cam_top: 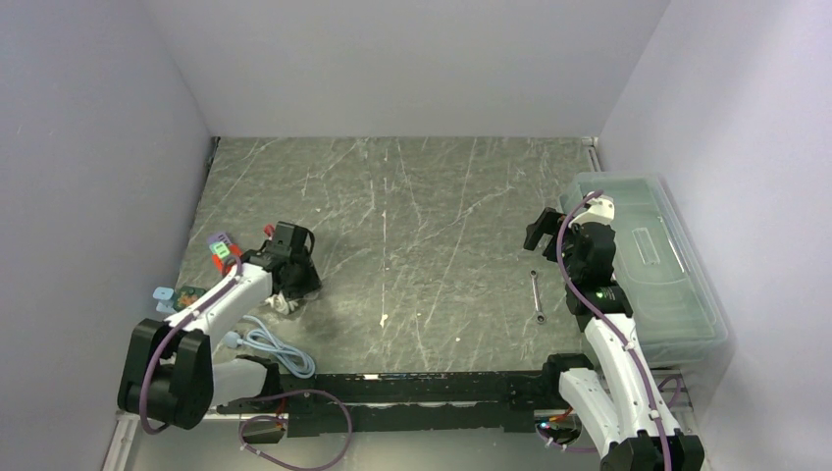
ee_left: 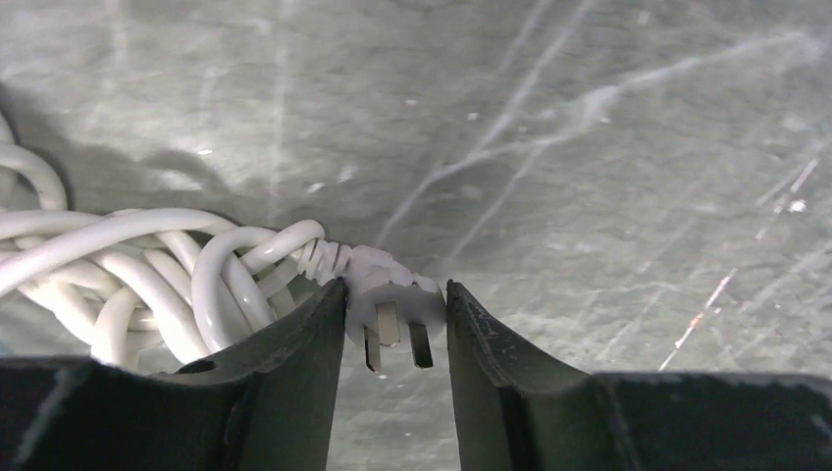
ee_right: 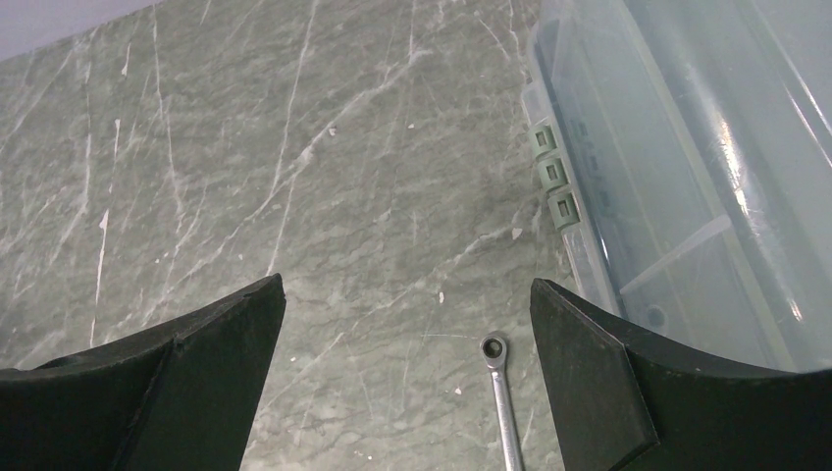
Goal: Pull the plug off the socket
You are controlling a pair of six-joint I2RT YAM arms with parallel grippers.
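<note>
Left jaws clamped on white plug [ee_left: 390,294], prongs bare, cord [ee_left: 147,265] coiled to their left, arm stretched low, right jaws wide open, arm raised, clear lidded box [ee_right: 687,147] beside them, contents unclear.

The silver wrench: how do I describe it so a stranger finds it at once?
Start at the clear plastic storage box along the table's right edge. Just left of it, on the grey marbled tabletop, lies a slim silver metal wrench. It is the only shiny metal bar there, with a ring head.
</note>
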